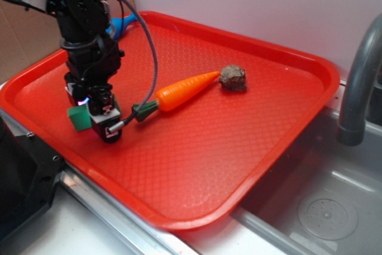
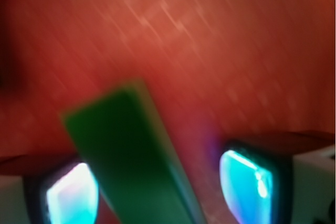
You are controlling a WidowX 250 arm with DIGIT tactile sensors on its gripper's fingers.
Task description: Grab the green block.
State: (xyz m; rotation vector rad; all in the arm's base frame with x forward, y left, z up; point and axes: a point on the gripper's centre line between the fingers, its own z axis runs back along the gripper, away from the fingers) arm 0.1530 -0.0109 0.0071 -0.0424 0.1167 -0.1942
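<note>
The green block (image 1: 79,117) lies on the red tray (image 1: 239,147) near its left edge. My gripper (image 1: 95,125) is down at tray level around it. In the blurred wrist view the green block (image 2: 136,161) runs as a slanted bar between the two lit fingertips. It lies close against the left fingertip (image 2: 71,198). A strip of red tray shows between the block and the right fingertip (image 2: 247,182). The gripper (image 2: 157,192) is open, with the block inside the gap and not clamped.
An orange toy carrot (image 1: 182,91) with a dark green stem lies just right of the gripper, mid-tray. A brown lump (image 1: 233,78) sits at the carrot's tip. A blue object (image 1: 122,25) shows behind the arm. A sink (image 1: 322,207) and a grey faucet (image 1: 358,82) are at the right.
</note>
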